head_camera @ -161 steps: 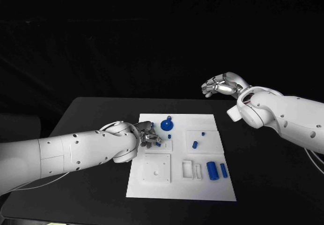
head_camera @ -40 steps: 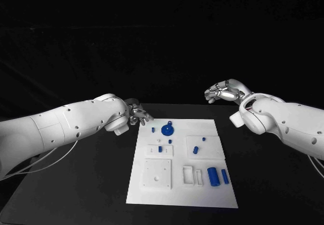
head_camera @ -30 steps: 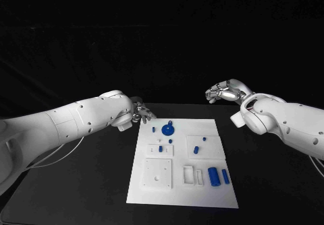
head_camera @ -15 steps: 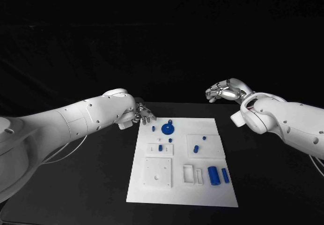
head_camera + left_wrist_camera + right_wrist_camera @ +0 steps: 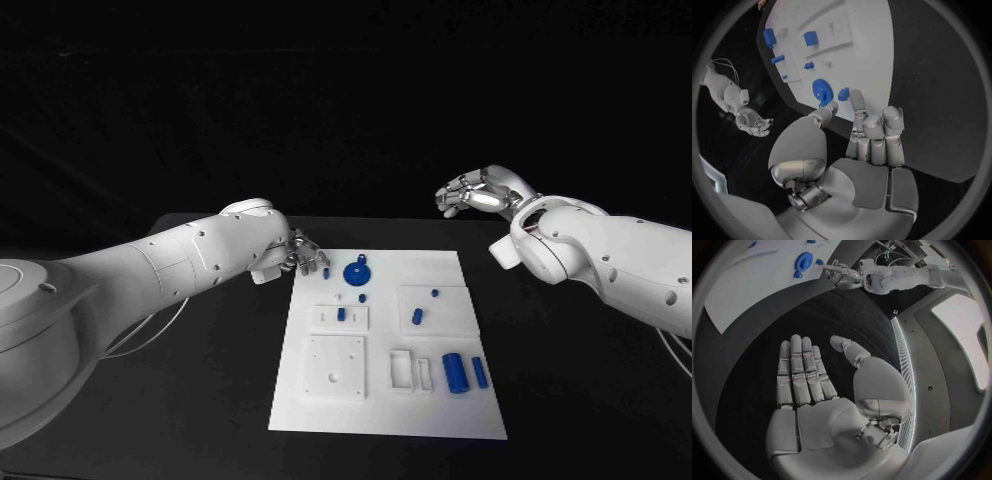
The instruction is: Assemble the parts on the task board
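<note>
Table (image 5: 188,330): I see the black top carrying the task board (image 5: 361,400) at its middle.
Left hand (image 5: 299,256): just off the board's far-left corner, fingers bent, the index reaching out furthest, gripping nothing.
Right hand (image 5: 473,192): raised beyond the table's far edge, fingers loosely extended, empty.
Parts: a blue disc (image 5: 359,270) near the board's far edge, cylinders (image 5: 451,371) toward its near-right corner.

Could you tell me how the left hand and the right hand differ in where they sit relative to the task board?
The left hand hovers low at the far-left corner of the task board, beside the round blue part; the right hand is raised beyond the board's far edge, well clear of it. Both hold nothing, their thumbs apart from the fingers in the wrist views.
</note>
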Robot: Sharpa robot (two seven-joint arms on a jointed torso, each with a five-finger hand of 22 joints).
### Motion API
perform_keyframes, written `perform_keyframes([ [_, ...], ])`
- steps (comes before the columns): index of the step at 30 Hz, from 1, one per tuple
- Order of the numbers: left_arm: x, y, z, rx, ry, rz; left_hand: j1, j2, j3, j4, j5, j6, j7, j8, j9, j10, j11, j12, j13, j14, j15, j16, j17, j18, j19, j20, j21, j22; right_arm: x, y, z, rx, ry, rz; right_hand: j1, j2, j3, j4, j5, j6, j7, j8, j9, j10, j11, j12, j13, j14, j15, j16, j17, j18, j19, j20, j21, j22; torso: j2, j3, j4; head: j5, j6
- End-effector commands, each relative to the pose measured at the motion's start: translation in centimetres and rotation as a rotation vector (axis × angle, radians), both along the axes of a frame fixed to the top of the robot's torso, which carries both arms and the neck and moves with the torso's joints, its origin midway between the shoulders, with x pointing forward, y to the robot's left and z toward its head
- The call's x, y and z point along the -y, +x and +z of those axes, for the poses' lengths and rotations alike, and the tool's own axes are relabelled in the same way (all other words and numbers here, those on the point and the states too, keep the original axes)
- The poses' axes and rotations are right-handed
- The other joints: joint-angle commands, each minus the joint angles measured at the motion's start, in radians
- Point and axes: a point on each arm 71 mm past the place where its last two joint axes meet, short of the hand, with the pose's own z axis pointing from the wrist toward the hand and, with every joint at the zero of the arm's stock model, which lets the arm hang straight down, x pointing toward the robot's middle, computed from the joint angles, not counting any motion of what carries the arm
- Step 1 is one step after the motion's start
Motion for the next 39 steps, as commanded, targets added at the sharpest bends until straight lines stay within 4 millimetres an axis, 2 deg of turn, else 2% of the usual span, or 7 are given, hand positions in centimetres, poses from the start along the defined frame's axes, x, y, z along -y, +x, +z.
perform_keyframes([
  [1, 0.73, -0.22, -0.48, -0.022, -0.01, -0.034, -0.002, 0.012, -0.003, -0.006, -0.004, 0.004, -0.001, -0.002, -0.001, -0.009, 0.001, 0.006, 0.002, -0.003, 0.001, -0.001, 0.002, 0.059, -0.006, -0.038, 0.005, 0.016, -0.23, -0.09, 0.04, 0.005, -0.002, 0.017, -0.004, -0.003, -0.006, -0.002, 0.006, -0.005, 0.001, -0.006, -0.001, 0.004, 0.002, -0.007, -0.002, -0.001, 0.009, -0.006, 0.0, 0.006, 0.0, 0.003, -0.004, -0.001, 0.0, 0.0004, 0.0003, -0.002, -0.003],
  [6, 0.93, -0.31, -0.73, -0.028, -0.019, -0.037, -0.005, 0.015, -0.005, -0.007, -0.004, 0.003, -0.001, -0.003, -0.002, -0.01, 0.001, 0.007, 0.005, -0.004, 0.001, -0.002, 0.003, 0.059, -0.007, -0.038, 0.005, 0.016, -0.25, -0.09, 0.04, 0.005, -0.002, 0.018, -0.004, -0.003, -0.006, -0.002, 0.006, -0.005, 0.001, -0.006, -0.001, 0.004, 0.002, -0.007, -0.002, -0.001, 0.009, -0.006, 0.0, 0.006, -0.001, 0.003, -0.004, -0.001, 0.0, -0.0001, 0.0006, -0.004, -0.005],
  [14, 0.8, -0.25, -0.71, -0.025, -0.034, -0.028, -0.009, 0.019, -0.007, -0.007, -0.004, 0.003, -0.001, -0.004, -0.002, -0.012, 0.002, 0.009, 0.009, -0.004, 0.002, -0.003, 0.006, 0.058, -0.009, -0.038, 0.005, 0.016, -0.25, -0.08, 0.04, 0.004, -0.002, 0.017, -0.003, -0.003, -0.006, -0.002, 0.006, -0.005, 0.001, -0.006, -0.001, 0.005, 0.002, -0.007, -0.002, -0.001, 0.009, -0.007, 0.0, 0.006, -0.001, 0.003, -0.004, -0.001, -0.002, 0.0015, 0.0026, -0.007, -0.008],
  [21, 1.31, -0.29, -0.71, -0.026, -0.045, -0.04, -0.006, 0.026, -0.007, -0.014, -0.003, 0.003, -0.001, -0.004, -0.003, -0.014, 0.002, 0.01, 0.013, -0.004, 0.001, -0.005, 0.008, 0.058, -0.011, -0.039, 0.006, 0.016, -0.36, -0.08, 0.04, 0.004, -0.001, 0.019, -0.003, -0.003, -0.006, -0.002, 0.006, -0.005, 0.001, -0.006, -0.001, 0.005, 0.002, -0.008, -0.002, -0.001, 0.009, -0.007, 0.0, 0.006, -0.001, 0.003, -0.005, -0.001, -0.003, 0.0012, 0.0027, -0.006, -0.005],
  [25, 1.28, -0.24, -0.69, -0.024, -0.05, -0.036, 0.004, 0.047, -0.006, -0.034, -0.003, 0.003, -0.001, -0.005, -0.004, -0.017, 0.002, 0.012, 0.02, -0.004, 0.002, -0.006, 0.013, 0.057, -0.013, -0.039, 0.008, 0.016, -0.42, -0.07, 0.03, 0.004, -0.001, 0.02, -0.003, -0.003, -0.006, -0.002, 0.006, -0.005, 0.001, -0.006, -0.002, 0.005, 0.002, -0.008, -0.002, -0.001, 0.009, -0.007, 0.0, 0.006, -0.001, 0.003, -0.005, -0.001, -0.002, 0.0016, 0.002, -0.006, -0.005],
  [27, 1.26, -0.22, -0.68, -0.023, -0.053, -0.035, 0.012, 0.065, -0.005, -0.051, -0.002, 0.004, -0.001, -0.005, -0.005, -0.018, 0.002, 0.013, 0.024, -0.004, 0.002, -0.008, 0.016, 0.056, -0.016, -0.039, 0.009, 0.016, -0.42, -0.06, 0.03, 0.004, -0.001, 0.02, -0.003, -0.003, -0.006, -0.002, 0.006, -0.005, 0.001, -0.006, -0.002, 0.005, 0.002, -0.008, -0.002, -0.001, 0.009, -0.007, 0.0, 0.006, -0.001, 0.003, -0.005, -0.001, -0.002, 0.0015, 0.0019, -0.006, -0.005],
  [39, 1.61, -0.28, -0.94, -0.034, -0.069, -0.042, 0.016, 0.112, -0.004, -0.1, -0.002, 0.008, -0.001, -0.005, -0.008, -0.019, 0.002, 0.014, 0.037, -0.001, 0.002, -0.012, 0.027, 0.052, -0.021, -0.039, 0.013, 0.014, -0.49, -0.05, 0.03, 0.004, -0.001, 0.021, -0.003, -0.003, -0.006, -0.003, 0.006, -0.005, 0.001, -0.006, -0.002, 0.005, 0.002, -0.009, -0.002, -0.001, 0.009, -0.007, 0.0, 0.006, -0.001, 0.003, -0.005, -0.001, -0.002, 0.0014, 0.0013, -0.008, -0.005],
])
